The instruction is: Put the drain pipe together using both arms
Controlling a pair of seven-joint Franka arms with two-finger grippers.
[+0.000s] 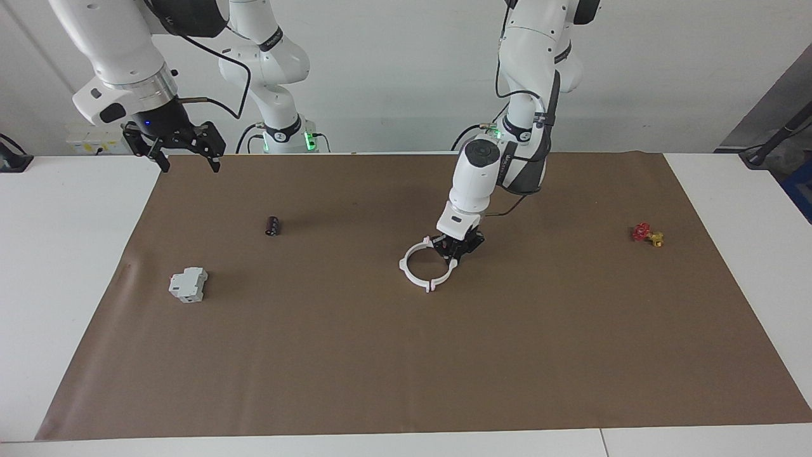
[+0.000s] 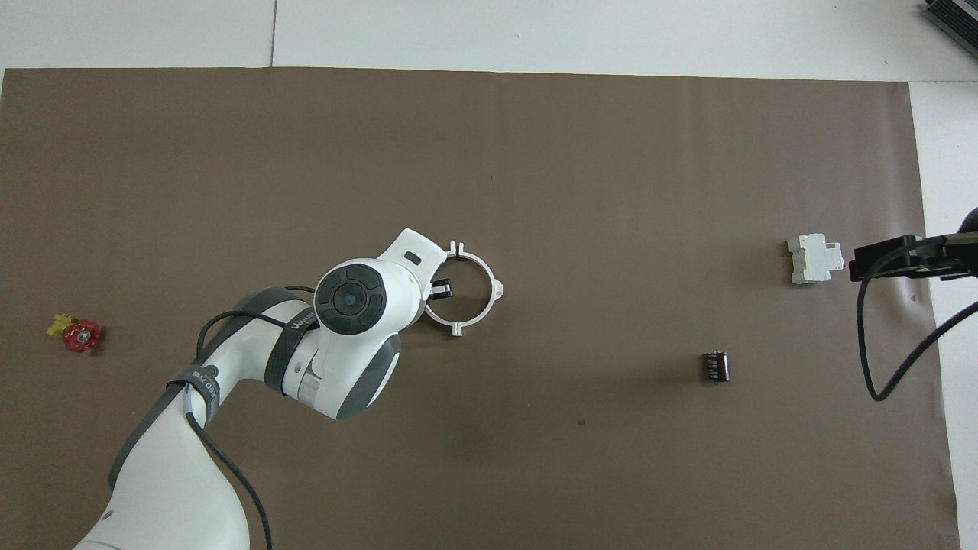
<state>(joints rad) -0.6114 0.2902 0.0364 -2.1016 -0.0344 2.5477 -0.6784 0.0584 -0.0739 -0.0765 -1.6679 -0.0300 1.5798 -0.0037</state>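
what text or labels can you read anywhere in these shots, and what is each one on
Strap on the left arm: lettering is there, too small and curved to read.
Strap near the left arm's wrist: lettering, blurred, not readable.
Band on the arm base between the two arms: small print, not readable.
Drain pipe, grey block, red-and-yellow valve, black cylinder: no text visible.
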